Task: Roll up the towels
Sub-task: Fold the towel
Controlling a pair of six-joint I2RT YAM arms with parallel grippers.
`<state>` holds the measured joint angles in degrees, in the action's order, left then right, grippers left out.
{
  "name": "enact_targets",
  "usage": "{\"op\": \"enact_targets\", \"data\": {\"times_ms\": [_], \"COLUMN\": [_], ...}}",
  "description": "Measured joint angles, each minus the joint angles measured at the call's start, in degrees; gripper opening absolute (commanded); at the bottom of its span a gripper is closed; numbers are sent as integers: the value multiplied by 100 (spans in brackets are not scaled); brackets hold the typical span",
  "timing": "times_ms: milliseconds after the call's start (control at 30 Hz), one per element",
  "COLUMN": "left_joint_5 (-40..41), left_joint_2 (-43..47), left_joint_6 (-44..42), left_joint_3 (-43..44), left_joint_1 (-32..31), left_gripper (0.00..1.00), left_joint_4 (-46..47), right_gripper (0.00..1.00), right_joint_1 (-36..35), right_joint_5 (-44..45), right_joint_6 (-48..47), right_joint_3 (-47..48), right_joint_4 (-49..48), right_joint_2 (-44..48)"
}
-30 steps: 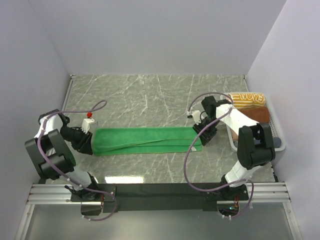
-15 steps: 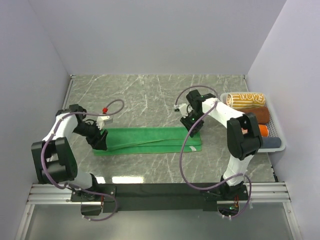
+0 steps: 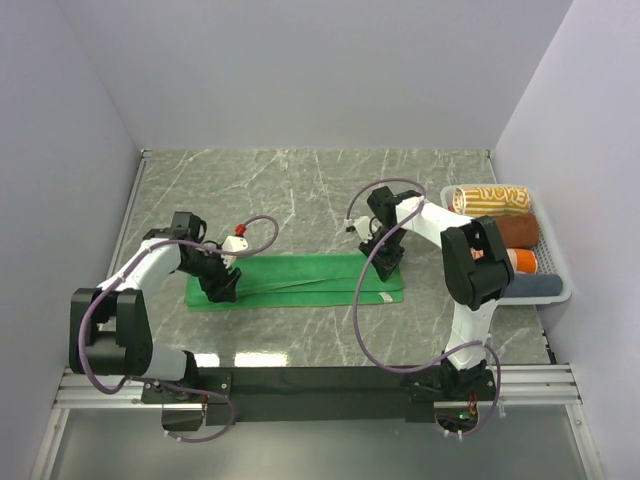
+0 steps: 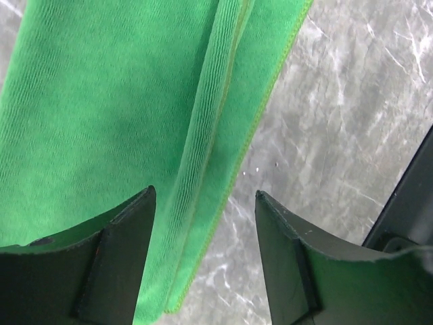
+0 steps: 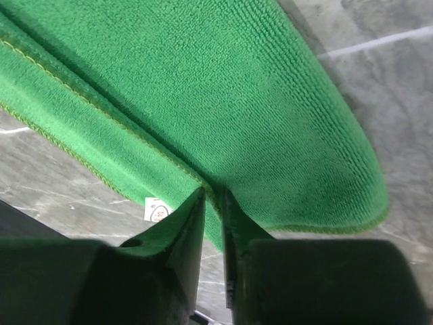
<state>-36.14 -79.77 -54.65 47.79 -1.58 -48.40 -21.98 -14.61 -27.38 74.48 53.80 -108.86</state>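
The green towel (image 3: 300, 283) lies flat in the middle of the marble table (image 3: 300, 190), folded lengthwise into a long narrow strip running left to right, and there is an arm at each end. The left gripper (image 3: 222, 288) hangs low over the strip's left end. Its jaws stand wide apart with nothing between them. From its wrist camera, the near folded edge and a long raised ridge in the cloth run straight under the gap, with bare marble just to the side.

Over on the right, the right gripper (image 3: 385, 262) is down on the towel's right end. Its jaws are drawn to a narrow slit, and the stitched hem of the upper layer runs right into it, so it is pinching the cloth there. The small white tag (image 5: 157, 210) peeks out at the near edge, just beside those fingers.

Off at the right edge of the table sits a white basket (image 3: 562, 292) with rolled towels lying side by side in it. The yellow-striped roll (image 3: 490, 200) is farthest back, then comes a brown roll (image 3: 520, 231), and a blue-grey roll (image 3: 530, 287) is nearest.
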Motion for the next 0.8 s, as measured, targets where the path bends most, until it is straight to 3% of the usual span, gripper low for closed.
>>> {"op": "enact_targets", "data": {"times_ms": [33, 133, 300, 467, 600, 800], "left_joint_5": [4, 59, 354, 684, 890, 1049], "left_joint_2": [-28, -52, 24, 87, 79, -66], "left_joint_6": [28, 96, 343, 505, 610, 608], "left_joint_3": [0, -7, -278, -468, -485, -525], "left_joint_1": [-55, -256, -671, -935, -1117, -1237], "left_gripper": [63, 57, 47, 51, 47, 17], "left_joint_4": [46, 203, 787, 1226, 1543, 1725], "right_gripper": [10, 0, 0, 0, 0, 0], "right_joint_1": [0, 0, -2, 0, 0, 0], "right_joint_5": [-7, -48, -151, -273, -361, -417], "right_joint_6": [-15, -68, -90, -109, -120, -120], "right_joint_3": [15, 39, 63, 61, 44, 4], "right_joint_4": [15, 70, 190, 334, 431, 472], "right_joint_2": [-33, -46, -7, 251, 448, 481]}}
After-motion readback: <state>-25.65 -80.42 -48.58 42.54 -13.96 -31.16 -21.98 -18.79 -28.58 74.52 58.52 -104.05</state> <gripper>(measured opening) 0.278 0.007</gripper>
